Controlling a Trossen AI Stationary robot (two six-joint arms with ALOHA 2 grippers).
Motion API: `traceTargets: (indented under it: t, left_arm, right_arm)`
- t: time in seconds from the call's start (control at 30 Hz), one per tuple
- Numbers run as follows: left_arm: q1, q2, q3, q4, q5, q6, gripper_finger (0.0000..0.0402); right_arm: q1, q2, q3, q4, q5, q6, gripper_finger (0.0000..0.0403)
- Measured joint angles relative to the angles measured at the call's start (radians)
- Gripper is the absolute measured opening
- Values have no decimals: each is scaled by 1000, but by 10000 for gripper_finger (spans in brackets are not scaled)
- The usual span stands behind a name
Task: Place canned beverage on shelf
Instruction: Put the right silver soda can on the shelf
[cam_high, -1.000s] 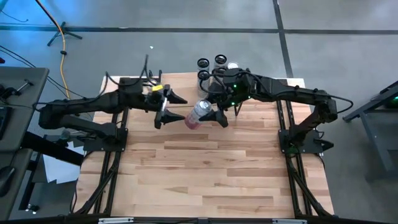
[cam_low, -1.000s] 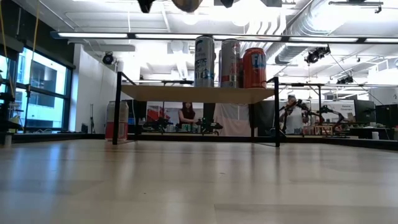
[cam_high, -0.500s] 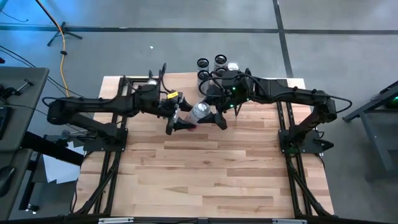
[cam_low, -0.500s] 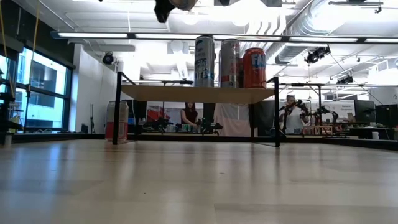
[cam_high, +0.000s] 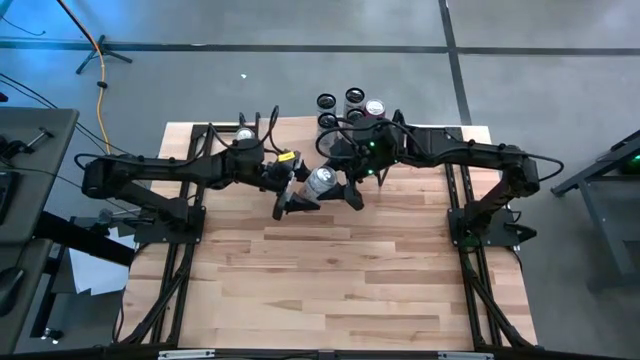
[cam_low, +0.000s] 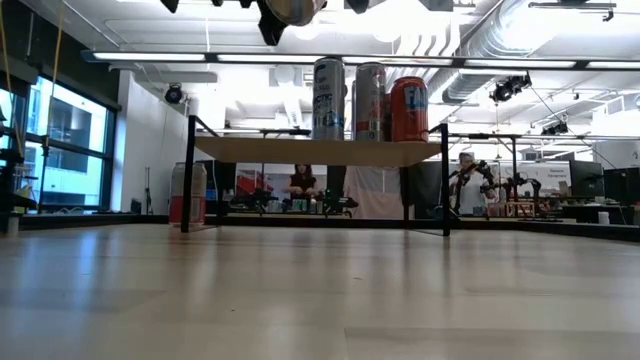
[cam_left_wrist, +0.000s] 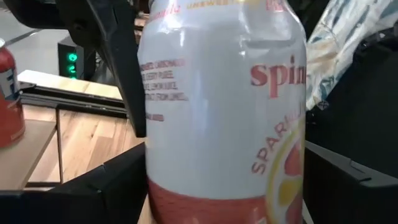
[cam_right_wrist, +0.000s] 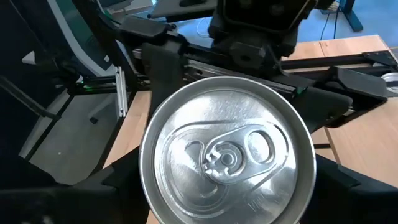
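Observation:
A white canned beverage (cam_high: 322, 181) with a pink-red base and a silver top is held in the air over the middle of the table, near its far edge. My right gripper (cam_high: 338, 183) is shut on it from above. My left gripper (cam_high: 297, 205) has come in from the left and is closing around its lower body (cam_left_wrist: 224, 124). In the low view only the can's base (cam_low: 291, 8) shows, at the top edge. The shelf (cam_low: 320, 151), a wood plank on black wire legs, stands behind and carries five upright cans (cam_low: 369, 100). My left gripper has the can's lower body (cam_left_wrist: 163, 163) between its two fingers (cam_left_wrist: 93, 193), just above the pink-red base. The fingers come level from the table's left and lie across the can. The can stands about upright, clear of the table. My right gripper holds the can's top end (cam_right_wrist: 225, 155) between its two fingers (cam_right_wrist: 351, 186), one on each side of the rim. The fingers point down along the can's sides; one finger (cam_left_wrist: 118, 68) runs down the can's wall. The can hangs below, lifted clear.
Another can (cam_low: 187, 193) stands on the table by the shelf's left leg and also shows in the high view (cam_high: 243, 133). A red can (cam_left_wrist: 9, 93) stands at the right end of the shelf plank. People are in the room behind. Bare wood table (cam_high: 340, 290) lies toward the near edge.
My left gripper has gone toward the table's right and a little toward its near edge, up to the can, turned, and put its open fingers around its lower body. The can, slanted in my right gripper a second ago, has swung closer to upright and stays lifted.

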Motion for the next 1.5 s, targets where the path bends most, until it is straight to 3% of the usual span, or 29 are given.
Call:
traceTargets:
  t: [0.27,0.53,0.9,1.07,1.27,1.37,1.5]
  left_arm:
    - [5,-1,0,-3,19,26,229]
    - [16,-2,0,-4,23,35,228]
    - [77,-65,-2,-182,21,72,228]
    - [130,-193,-2,-313,-89,151,228]
    - [162,-358,-3,-406,-368,212,228]
    - [162,-412,-70,-296,-447,212,228]
    - [161,-441,-260,-7,-523,140,228]
  right_arm:
    - [1,-2,0,6,-11,-15,278]
    - [8,-2,0,16,2,8,324]
    - [-55,-74,0,-38,2,31,333]
    - [-97,-143,0,-101,13,71,333]
    - [-102,-208,0,-175,105,83,334]
    - [-100,-231,0,-182,132,90,334]
    - [-100,-250,0,-183,140,103,334]
